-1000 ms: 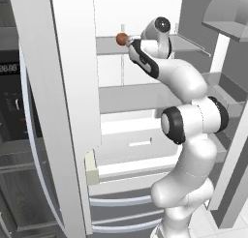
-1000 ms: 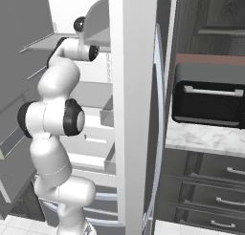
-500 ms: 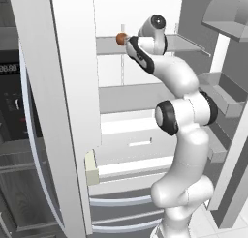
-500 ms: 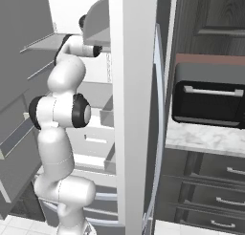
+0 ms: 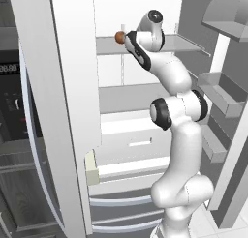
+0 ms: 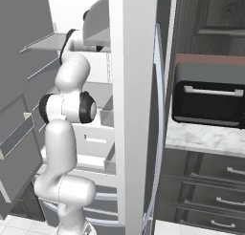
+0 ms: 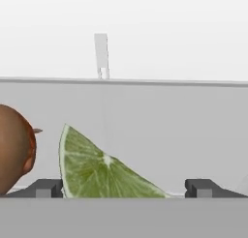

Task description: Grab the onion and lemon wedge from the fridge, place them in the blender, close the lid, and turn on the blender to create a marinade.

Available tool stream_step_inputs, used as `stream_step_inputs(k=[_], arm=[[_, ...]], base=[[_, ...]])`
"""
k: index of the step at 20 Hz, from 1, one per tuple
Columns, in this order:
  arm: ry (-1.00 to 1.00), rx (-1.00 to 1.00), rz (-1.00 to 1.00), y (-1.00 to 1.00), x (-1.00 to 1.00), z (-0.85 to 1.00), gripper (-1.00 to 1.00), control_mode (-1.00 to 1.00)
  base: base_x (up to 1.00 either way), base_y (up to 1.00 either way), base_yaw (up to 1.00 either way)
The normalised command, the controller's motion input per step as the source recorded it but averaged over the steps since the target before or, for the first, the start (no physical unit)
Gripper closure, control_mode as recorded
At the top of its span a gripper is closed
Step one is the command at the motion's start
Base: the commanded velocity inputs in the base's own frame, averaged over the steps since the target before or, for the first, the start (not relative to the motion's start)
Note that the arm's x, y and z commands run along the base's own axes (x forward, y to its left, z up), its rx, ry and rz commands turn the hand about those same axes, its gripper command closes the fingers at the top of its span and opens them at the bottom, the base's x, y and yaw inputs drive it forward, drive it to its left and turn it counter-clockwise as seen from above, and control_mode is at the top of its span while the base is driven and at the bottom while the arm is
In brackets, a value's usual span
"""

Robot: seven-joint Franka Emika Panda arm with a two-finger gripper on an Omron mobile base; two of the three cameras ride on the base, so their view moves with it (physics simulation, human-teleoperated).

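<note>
The fridge (image 5: 72, 87) stands open and my arm reaches up to its upper shelf (image 5: 106, 45). On that shelf lies the onion (image 5: 119, 37), a reddish-brown ball, just left of my hand. The hand view has the onion (image 7: 12, 155) at the left edge and the lemon wedge (image 7: 101, 169), yellow-green, standing right beside it. My gripper (image 7: 125, 189) is open, its two fingertips (image 7: 46, 187) set wide apart, and the wedge sits between them, close to the left one. The blender and the lid are out of view.
A dark oven with a display (image 5: 9, 101) stands left of the fridge. White pull-out drawers (image 5: 131, 140) lie below the shelf, and door bins (image 5: 218, 87) line the right door. A black countertop oven (image 6: 210, 100) sits on a marble counter (image 6: 206, 138) beyond the thick fridge door (image 6: 131, 110).
My arm has stretched up and forward, bringing the hand closer to the upper shelf. The onion has shifted slightly.
</note>
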Motion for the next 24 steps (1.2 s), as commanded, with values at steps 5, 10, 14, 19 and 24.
stream_step_inputs(k=[5,10,14,19,24], arm=[[0.0,0.0,0.0,0.0,0.03,-0.19,-1.0,-1.0],[0.0,0.0,0.0,0.0,0.04,-0.12,1.0,-1.0],[0.0,0.0,0.0,0.0,0.01,-0.18,1.0,-1.0],[0.0,0.0,0.0,0.0,0.05,-0.04,1.0,-1.0],[-0.12,0.0,0.0,0.0,0.01,-0.2,1.0,-1.0]], base=[[0.0,0.0,0.0],[0.0,0.0,0.0],[0.0,0.0,0.0],[0.0,0.0,0.0],[0.0,0.0,0.0]])
